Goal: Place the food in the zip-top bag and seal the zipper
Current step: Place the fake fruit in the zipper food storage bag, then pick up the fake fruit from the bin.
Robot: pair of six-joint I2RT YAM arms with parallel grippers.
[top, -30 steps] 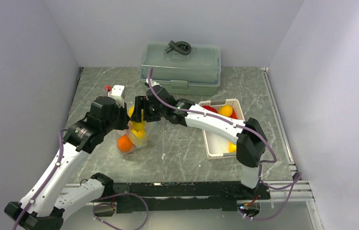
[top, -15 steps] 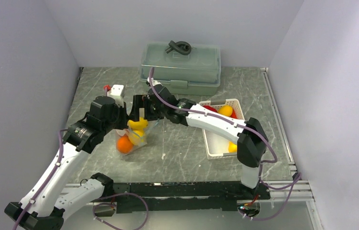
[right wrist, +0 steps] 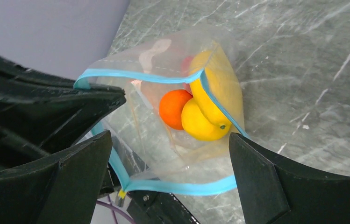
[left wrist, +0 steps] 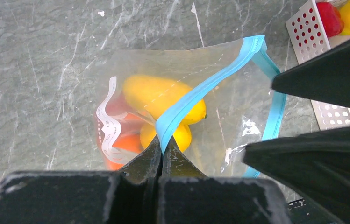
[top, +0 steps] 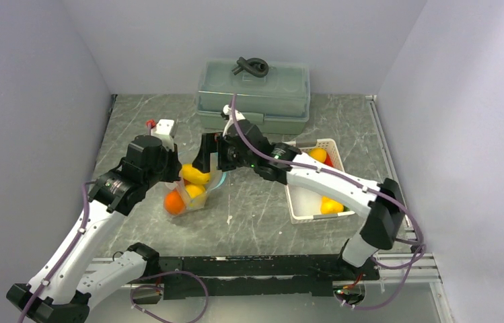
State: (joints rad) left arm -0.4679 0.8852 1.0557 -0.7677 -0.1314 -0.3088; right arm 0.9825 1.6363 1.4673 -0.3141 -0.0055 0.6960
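The left hand clenched the clear plastic bag's teal-blue zipper strip, propping its mouth open; the right hand hung released, empty, alongside.

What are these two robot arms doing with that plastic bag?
The left arm has its jaws shut on the zipper of the clear bag, holding its mouth up. The right arm, jaws wide open, hovers at that mouth, gripping nothing. Inside the bag lie yellow fruits and an orange one; more food sits in the white basket.
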